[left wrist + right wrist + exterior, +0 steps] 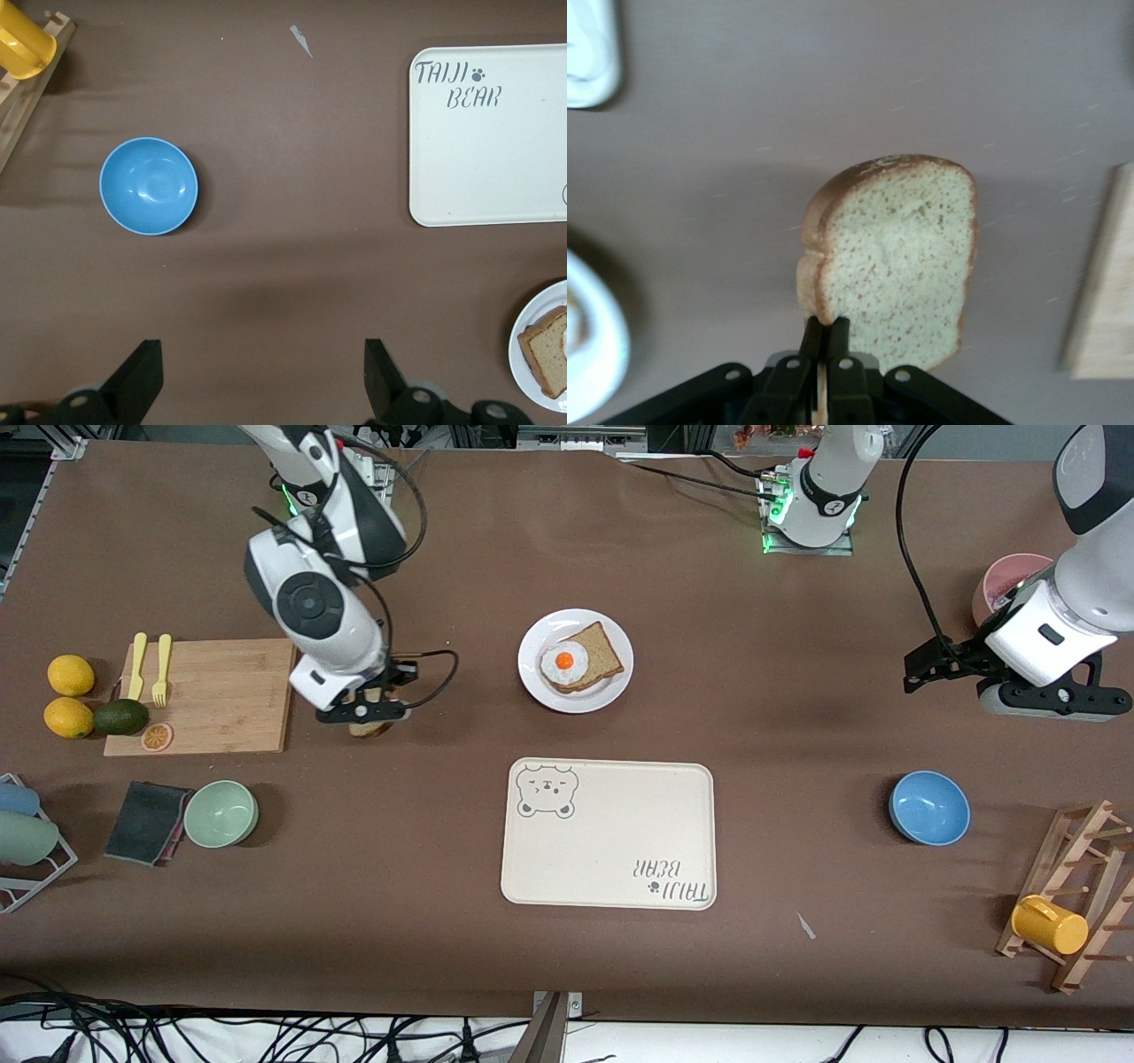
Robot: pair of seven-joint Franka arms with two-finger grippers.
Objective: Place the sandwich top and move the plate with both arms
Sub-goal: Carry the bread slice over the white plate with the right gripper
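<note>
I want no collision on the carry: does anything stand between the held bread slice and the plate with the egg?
Nothing visible does. The right gripper holds the sandwich top over bare table beside the cutting board; only open table lies between it and the plate.

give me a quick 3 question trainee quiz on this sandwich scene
1. True or false: the right gripper has its jaws shut on the bread slice.
2. What lies on the plate? A) a lemon B) bread with a fried egg C) nothing
3. Which bowl does the left wrist view show under the open left gripper?

Key: 1 true; 2 B; 3 the blue bowl
</note>
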